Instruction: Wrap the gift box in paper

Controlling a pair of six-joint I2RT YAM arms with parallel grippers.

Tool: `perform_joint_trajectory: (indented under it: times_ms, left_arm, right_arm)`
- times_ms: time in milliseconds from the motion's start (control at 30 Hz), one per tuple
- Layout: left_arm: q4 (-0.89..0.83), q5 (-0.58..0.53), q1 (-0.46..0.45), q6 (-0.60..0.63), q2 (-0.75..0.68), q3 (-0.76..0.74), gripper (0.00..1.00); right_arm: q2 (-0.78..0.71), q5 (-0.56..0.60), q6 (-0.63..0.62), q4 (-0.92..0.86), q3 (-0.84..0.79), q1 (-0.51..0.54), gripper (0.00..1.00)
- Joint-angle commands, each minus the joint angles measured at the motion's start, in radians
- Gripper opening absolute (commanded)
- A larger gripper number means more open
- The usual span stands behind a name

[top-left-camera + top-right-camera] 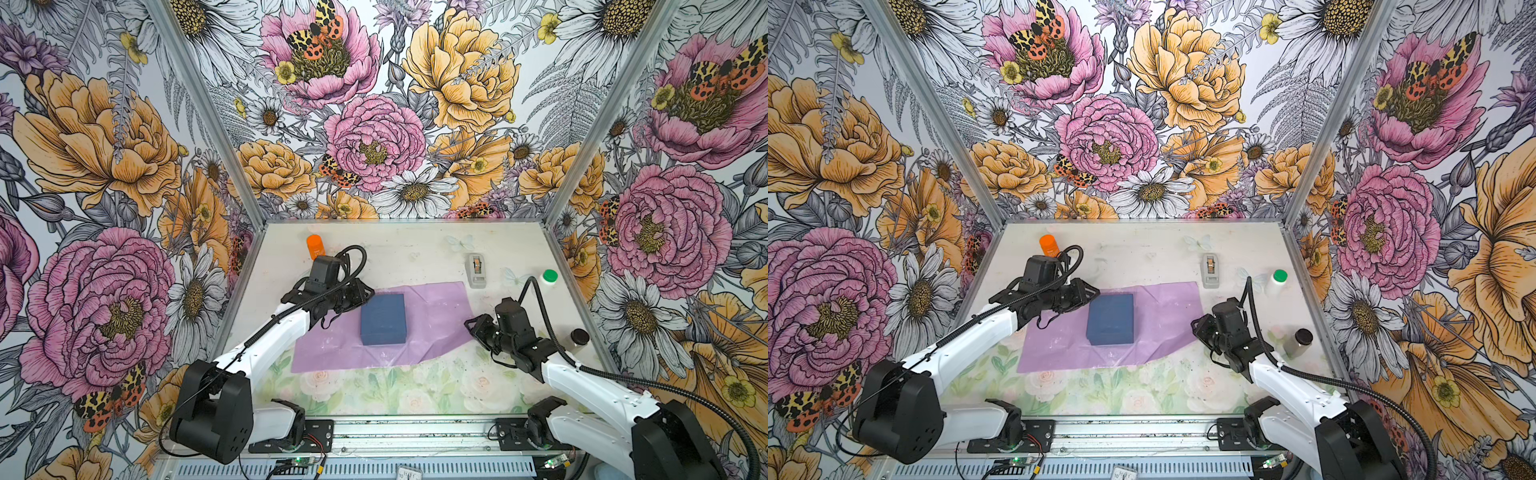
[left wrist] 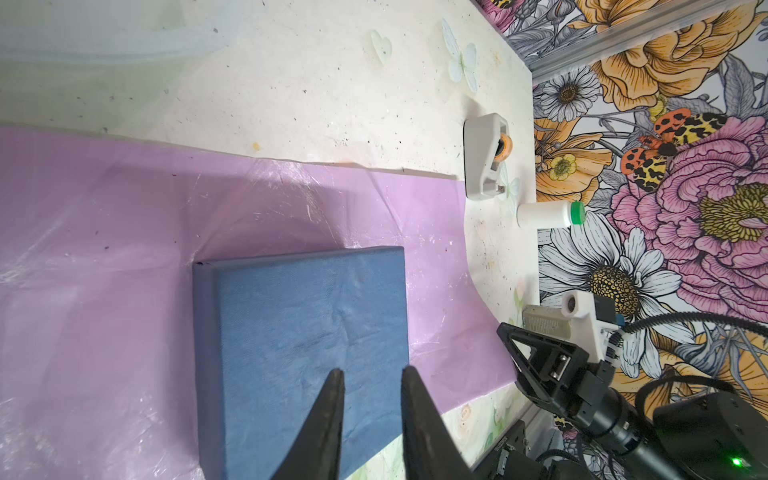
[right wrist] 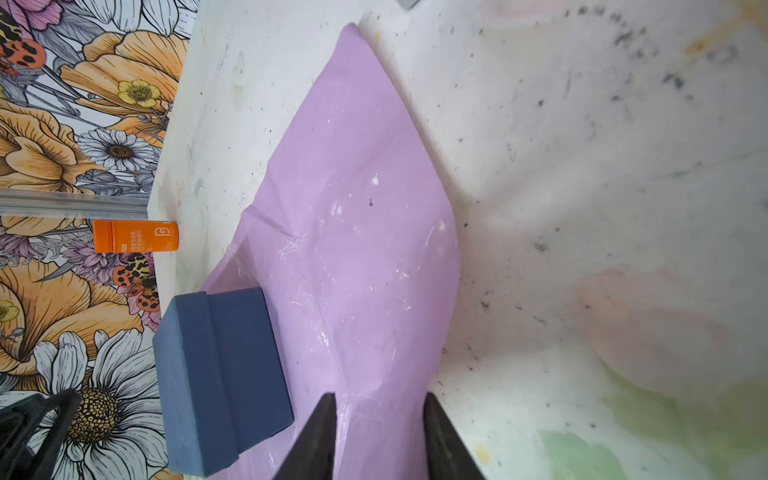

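The navy gift box [image 1: 383,319] [image 1: 1111,319] lies on the lilac paper [image 1: 432,320] [image 1: 1158,316], near the sheet's middle. My left gripper [image 1: 368,296] [image 2: 372,374] is at the box's far left corner. Its fingers are a little apart above the box's top [image 2: 299,332], with nothing between them. My right gripper [image 1: 468,323] [image 3: 378,397] is at the sheet's right edge. It stands open, and the paper [image 3: 353,249] runs up between its fingers, slightly bunched. The box [image 3: 220,374] shows beyond it.
A grey tape dispenser [image 1: 476,270] stands behind the sheet's right corner. An orange bottle [image 1: 316,246] is at the back left. By the right wall are a green-capped white bottle [image 1: 548,278] and a dark-capped jar [image 1: 578,336]. Floral walls close three sides.
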Motion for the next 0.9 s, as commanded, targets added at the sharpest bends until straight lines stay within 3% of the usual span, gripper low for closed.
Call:
perform_joint_trajectory:
  times_ms: [0, 733, 867]
  left_arm:
    - [0.0, -0.01, 0.009, -0.005, -0.03, 0.017, 0.27]
    - [-0.001, -0.008, 0.015, -0.001, -0.035, 0.007, 0.27]
    - [0.001, 0.018, 0.006, -0.002, -0.026, 0.028, 0.37]
  right_arm:
    - [-0.02, -0.029, -0.016, 0.001, 0.043, -0.013, 0.31]
    - [0.014, -0.104, -0.029, -0.062, 0.087, 0.002, 0.01]
    - [0.051, -0.084, -0.093, -0.061, 0.149, 0.069, 0.0]
